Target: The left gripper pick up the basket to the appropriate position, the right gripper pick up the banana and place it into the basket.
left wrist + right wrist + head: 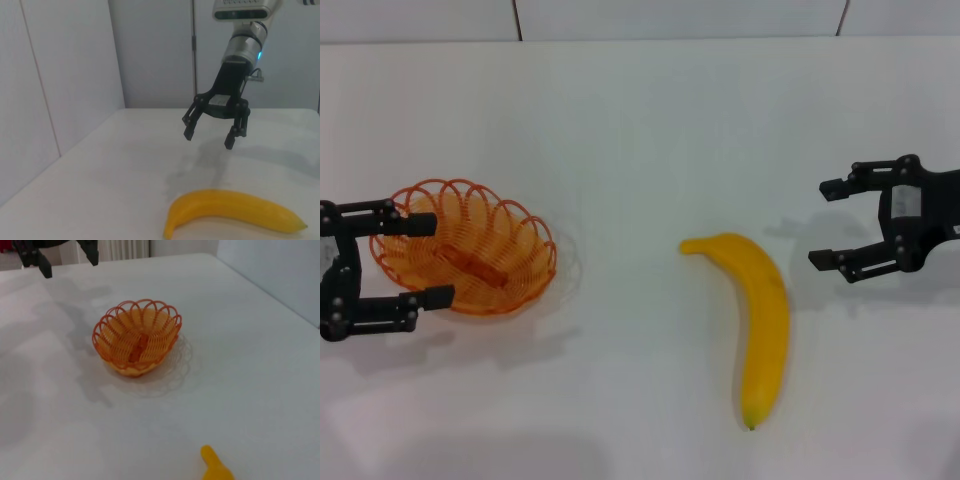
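The orange wire basket [490, 250] [137, 337] stands upright on the left part of the white table, with nothing in it. My left gripper [425, 260] [67, 262] is open at the basket's left side. In the head view its fingers overlap the rim, while the right wrist view shows it raised and apart from the basket. The yellow banana [760, 320] [235, 212] lies on the table right of centre, and only its stem [215, 467] shows in the right wrist view. My right gripper [823, 224] [209, 140] hovers open, to the right of the banana's upper end and above the table.
The white table [640, 130] runs back to a tiled wall. Bare tabletop lies between basket and banana. The left wrist view shows a table edge [75, 150] with grey wall panels beyond it.
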Controlling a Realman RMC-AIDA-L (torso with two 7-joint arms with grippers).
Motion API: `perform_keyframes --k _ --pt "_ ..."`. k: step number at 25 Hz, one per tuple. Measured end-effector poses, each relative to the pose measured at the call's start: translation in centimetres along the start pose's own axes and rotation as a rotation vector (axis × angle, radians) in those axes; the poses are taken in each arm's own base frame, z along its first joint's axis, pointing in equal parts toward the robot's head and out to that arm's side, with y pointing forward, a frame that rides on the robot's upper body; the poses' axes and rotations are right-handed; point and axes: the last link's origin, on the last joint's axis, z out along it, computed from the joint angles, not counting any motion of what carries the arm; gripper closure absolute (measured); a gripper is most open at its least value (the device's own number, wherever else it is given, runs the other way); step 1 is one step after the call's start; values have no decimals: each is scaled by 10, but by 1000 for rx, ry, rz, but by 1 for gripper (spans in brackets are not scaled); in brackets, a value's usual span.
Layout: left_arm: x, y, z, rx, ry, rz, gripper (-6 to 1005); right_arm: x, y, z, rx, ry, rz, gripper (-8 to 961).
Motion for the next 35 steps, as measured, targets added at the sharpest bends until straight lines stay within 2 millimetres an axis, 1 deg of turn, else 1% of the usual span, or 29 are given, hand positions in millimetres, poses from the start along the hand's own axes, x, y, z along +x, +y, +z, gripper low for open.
perform_keyframes --k 8,17,19,23,24,25,27,31,35 --pt "-1 -1 7 -12 -19 0 258 1 1 2 -6 19 -1 74" --pt "-2 -2 6 0 -24 -7 259 2 0 4 -9 18 5 74" --pt "-1 -8 4 50 -13 -35 259 2 0 4 -7 16 10 74" --pt "3 -32 -8 203 3 -159 259 2 -2 7 -12 10 20 73" --pt "3 -32 -8 203 3 -159 259 1 -2 8 -14 9 22 73" --pt "7 -45 -13 265 -30 -229 259 0 -2 9 -16 8 26 73" --pt "9 -57 -19 328 -97 -304 259 -1 -3 10 -19 6 31 73" --pt "14 -74 -20 377 -198 -405 259 -1 -3 10 -20 5 33 73" --pt "22 -84 -21 381 -227 -439 258 -2 -4 10 -20 5 31 73"
